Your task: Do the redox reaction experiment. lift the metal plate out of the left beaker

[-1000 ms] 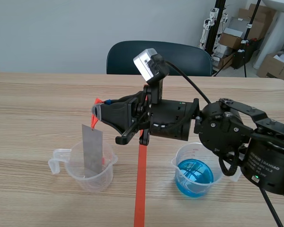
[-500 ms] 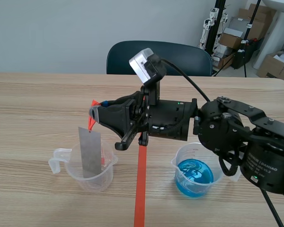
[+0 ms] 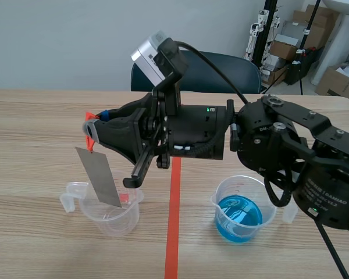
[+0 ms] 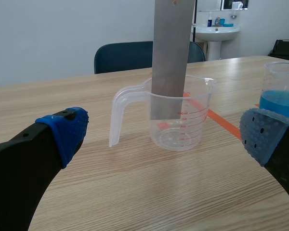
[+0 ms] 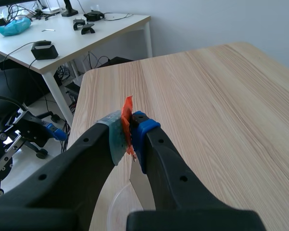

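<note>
On the wooden surface (image 3: 41,116) the left gripper (image 4: 164,137) is spread wide before the clear left beaker (image 3: 107,214), where the one metal plate (image 3: 99,177), its orange tab (image 5: 128,111) pinched by the right gripper (image 3: 92,131), has risen higher and tilted, lower edge still inside, the second beaker (image 3: 242,210) holding blue liquid

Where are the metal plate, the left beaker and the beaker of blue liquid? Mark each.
metal plate (image 3: 99,177), scene view, middle of its face.
left beaker (image 3: 113,221), scene view, front wall.
beaker of blue liquid (image 3: 239,230), scene view, front wall.
</note>
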Robot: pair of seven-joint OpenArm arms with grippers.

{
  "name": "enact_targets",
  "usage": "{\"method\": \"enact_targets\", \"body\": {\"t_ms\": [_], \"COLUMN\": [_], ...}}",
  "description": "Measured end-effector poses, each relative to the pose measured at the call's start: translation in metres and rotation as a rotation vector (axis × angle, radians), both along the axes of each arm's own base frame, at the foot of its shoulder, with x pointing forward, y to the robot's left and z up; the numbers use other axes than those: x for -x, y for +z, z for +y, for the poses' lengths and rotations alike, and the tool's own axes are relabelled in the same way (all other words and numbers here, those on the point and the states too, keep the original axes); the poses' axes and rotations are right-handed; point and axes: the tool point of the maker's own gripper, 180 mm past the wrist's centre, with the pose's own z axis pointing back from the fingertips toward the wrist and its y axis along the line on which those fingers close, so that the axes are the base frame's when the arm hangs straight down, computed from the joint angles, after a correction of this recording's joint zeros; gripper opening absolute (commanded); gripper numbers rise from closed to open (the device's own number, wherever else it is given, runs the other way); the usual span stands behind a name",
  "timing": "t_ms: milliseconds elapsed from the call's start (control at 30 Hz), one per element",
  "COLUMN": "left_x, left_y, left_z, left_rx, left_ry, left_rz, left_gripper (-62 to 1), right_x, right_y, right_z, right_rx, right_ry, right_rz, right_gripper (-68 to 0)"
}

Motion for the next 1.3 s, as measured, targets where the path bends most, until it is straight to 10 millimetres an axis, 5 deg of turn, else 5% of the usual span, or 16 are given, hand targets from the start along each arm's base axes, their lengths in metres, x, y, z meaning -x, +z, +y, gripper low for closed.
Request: {"method": "enact_targets", "body": {"t_ms": [600,1300], "left_x": [0.000,0.000], "left_y": [0.000,0.000], "left_z": [0.000,0.000], "left_rx": [0.000,0.000], "left_ry": [0.000,0.000], "left_rz": [0.000,0.000], "left_gripper": [1.4,1.4], "right_x": [0.013,0.003], "right_y": [0.024,0.071], "right_z": [-0.010,-0.027], "right_rx": [0.027,-0.065], "right_ry": [0.031,-0.112], "right_rz": [-0.107,-0.133], "right_gripper": [-67.1,-67.1]}}
